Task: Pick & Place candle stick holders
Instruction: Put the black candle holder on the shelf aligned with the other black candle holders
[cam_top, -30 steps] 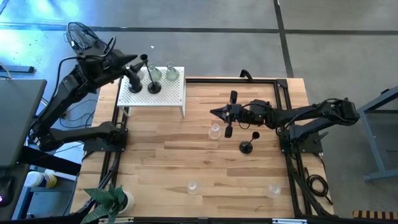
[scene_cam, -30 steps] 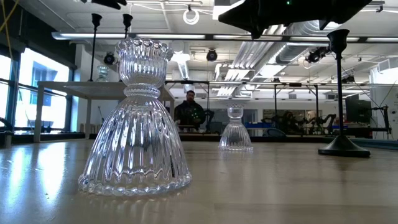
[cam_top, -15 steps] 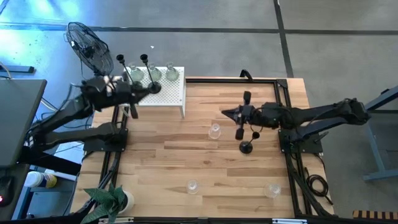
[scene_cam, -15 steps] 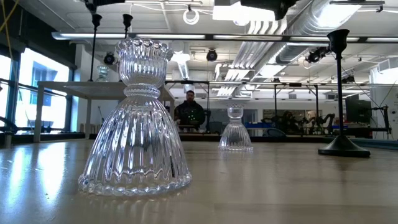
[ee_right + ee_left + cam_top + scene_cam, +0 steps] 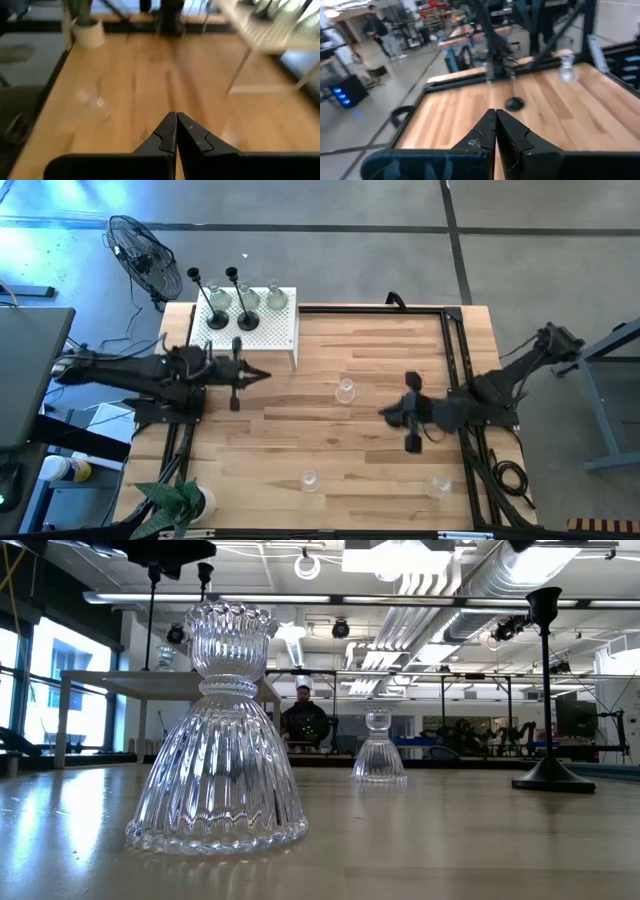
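Observation:
Two black candle stick holders (image 5: 216, 315) (image 5: 246, 320) stand on their round bases on the white perforated stand (image 5: 275, 330), with clear glass ones (image 5: 275, 298) beside them. A third black holder (image 5: 546, 690) stands on the table on its base (image 5: 514, 103); the high view hides it under my right arm. Glass holders (image 5: 345, 390) (image 5: 308, 478) (image 5: 437, 485) sit on the wood. My left gripper (image 5: 264, 375) is shut just in front of the stand, holding nothing. My right gripper (image 5: 383, 414) is shut and empty, right of centre.
A black wire fan (image 5: 140, 250) stands off the table's far left corner, and a potted plant (image 5: 180, 500) sits at the near left corner. A black frame (image 5: 455, 360) rims the table. In the low view a glass holder (image 5: 220, 730) looms close.
My left gripper has drawn back from the black holders on the white stand, toward the table's near edge and lower down, still well above the table. My right gripper has pulled back toward the right and near edges, over the black holder standing on the table. No holder has moved.

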You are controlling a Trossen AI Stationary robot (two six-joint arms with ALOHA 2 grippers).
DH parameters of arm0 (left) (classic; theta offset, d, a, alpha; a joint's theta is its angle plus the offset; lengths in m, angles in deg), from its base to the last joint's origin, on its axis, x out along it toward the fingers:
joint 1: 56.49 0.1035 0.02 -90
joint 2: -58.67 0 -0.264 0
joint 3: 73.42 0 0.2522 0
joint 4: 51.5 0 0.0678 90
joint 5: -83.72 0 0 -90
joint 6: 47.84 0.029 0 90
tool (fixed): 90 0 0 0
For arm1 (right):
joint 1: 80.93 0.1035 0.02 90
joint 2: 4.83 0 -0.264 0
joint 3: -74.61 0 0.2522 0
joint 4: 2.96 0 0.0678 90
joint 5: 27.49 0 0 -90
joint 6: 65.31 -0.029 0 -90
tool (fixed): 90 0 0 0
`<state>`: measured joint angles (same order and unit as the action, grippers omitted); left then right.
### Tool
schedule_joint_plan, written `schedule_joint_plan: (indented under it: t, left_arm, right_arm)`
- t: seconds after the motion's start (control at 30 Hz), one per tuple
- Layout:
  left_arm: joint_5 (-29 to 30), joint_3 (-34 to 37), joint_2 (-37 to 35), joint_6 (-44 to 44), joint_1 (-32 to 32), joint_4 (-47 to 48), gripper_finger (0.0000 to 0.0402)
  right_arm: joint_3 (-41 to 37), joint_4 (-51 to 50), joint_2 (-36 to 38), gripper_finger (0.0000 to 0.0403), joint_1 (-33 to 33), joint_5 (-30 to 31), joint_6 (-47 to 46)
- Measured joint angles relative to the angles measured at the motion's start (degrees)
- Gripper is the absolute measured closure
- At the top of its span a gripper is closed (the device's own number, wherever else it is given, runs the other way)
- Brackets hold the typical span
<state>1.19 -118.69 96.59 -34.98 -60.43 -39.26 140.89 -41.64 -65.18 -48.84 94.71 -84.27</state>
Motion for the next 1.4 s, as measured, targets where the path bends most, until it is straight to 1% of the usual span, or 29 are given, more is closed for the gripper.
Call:
schedule_joint_plan:
  t: [0.1,0.17,0.27,0.37,0.47,0.57,0.67,0.73,0.87,0.97,1.03,1.2,1.4]
  left_arm:
    - [3.7,2.2,2.0,0.4,-4.3,-4.6,0.04]
    - [5.3,2.9,2.5,0.5,-6.0,-6.8,0.04]
    - [6.2,3.2,3.5,0.4,-7.1,-7.5,0.04]
    - [6.2,3.3,4.3,0.4,-7.0,-7.5,0.04]
    - [6.5,3.3,4.4,0.5,-7.0,-7.4,0.04]
    - [7.0,3.3,4.7,0.5,-7.0,-7.5,0.04]
    - [7.1,3.3,4.7,0.5,-7.0,-7.3,0.04]
    - [7.1,3.3,5.1,0.4,-7.0,-7.2,0.04]
    - [7.1,3.2,5.3,0.4,-7.0,-6.4,0.0399]
    - [7.2,3.2,5.9,0.4,-7.0,-5.8,0.0399]
    - [7.2,3.2,6.3,0.4,-7.0,-6.0,0.0399]
    - [7.3,3.2,7.4,0.2,-7.0,-6.0,0.0399]
    - [7.3,3.2,7.5,0.2,-7.0,-5.9,0.0399]
  right_arm:
    - [-1.3,-5.3,-0.5,0.0403,6.2,1.0,-11.0]
    - [-2.5,-9.6,-1.4,0.0403,10.0,2.2,-20.0]
    - [-4.4,-15.3,-3.3,0.0403,14.7,4.4,-35.0]
    - [-6.1,-17.6,-5.2,0.0399,18.6,5.4,-47.9]
    - [-6.6,-20.2,-7.1,0.0374,21.5,6.1,-56.8]
    - [-6.6,-24.4,-8.1,0.0332,23.0,9.4,-62.0]
    - [-6.6,-29.5,-8.2,0.0287,23.0,11.3,-65.3]
    - [-6.6,-32.8,-8.2,0.0261,23.0,13.7,-66.6]
    - [-6.6,-35.2,-8.3,0.0228,21.8,18.9,-65.1]
    - [-6.6,-35.9,-8.3,0.0222,20.3,23.1,-61.6]
    - [-6.5,-35.9,-8.2,0.0222,18.8,24.6,-59.4]
    - [-6.5,-35.9,-8.3,0.0221,14.5,22.7,-56.3]
    - [-6.5,-35.2,-8.3,0.0221,12.0,23.4,-54.3]
